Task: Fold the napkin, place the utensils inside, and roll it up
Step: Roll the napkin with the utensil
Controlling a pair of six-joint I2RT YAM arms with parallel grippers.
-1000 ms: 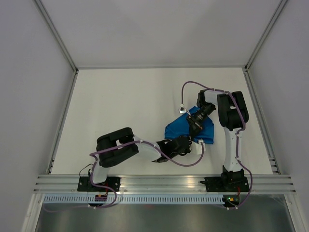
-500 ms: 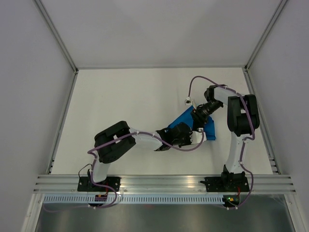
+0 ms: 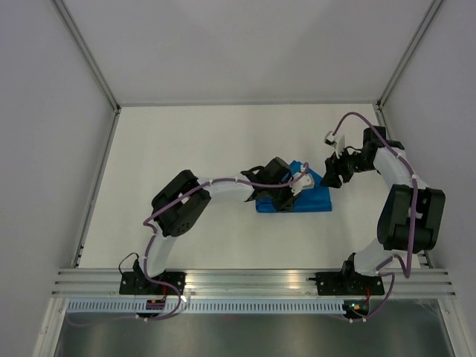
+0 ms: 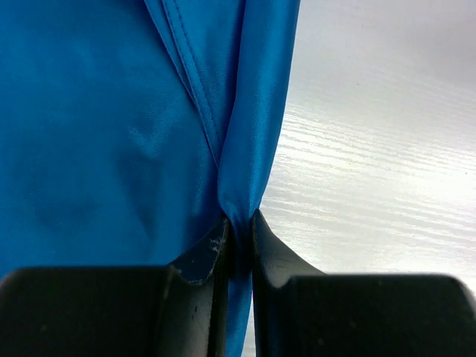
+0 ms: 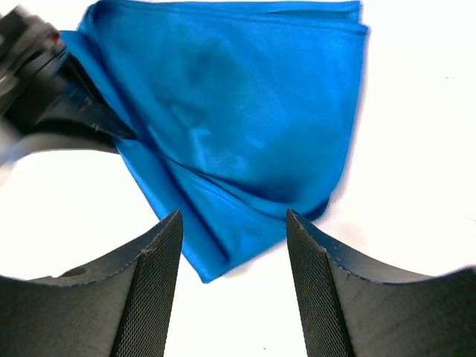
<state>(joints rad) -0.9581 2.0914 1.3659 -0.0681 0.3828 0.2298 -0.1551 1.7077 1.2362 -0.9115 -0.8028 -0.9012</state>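
The bright-blue napkin (image 3: 311,197) lies folded into a small thick pad right of the table's middle. It also shows in the left wrist view (image 4: 111,126) and in the right wrist view (image 5: 238,126). My left gripper (image 3: 286,195) is over the pad's left part, shut on a pinched edge of the cloth (image 4: 245,186). My right gripper (image 3: 332,178) is open and empty, just off the pad's right end, jaws wide apart above one corner (image 5: 212,264). No knife shows in any view.
White table (image 3: 186,149) with raised rails at left (image 3: 100,178) and right (image 3: 398,178). The left arm's cable loops run over the napkin's left side. The right arm's elbow (image 3: 409,216) hangs near the right rail.
The left gripper kept hold of the napkin's edge nearly in place, and the cloth went from a loose heap to a flatter pad. The right gripper let go and drew back to the right.
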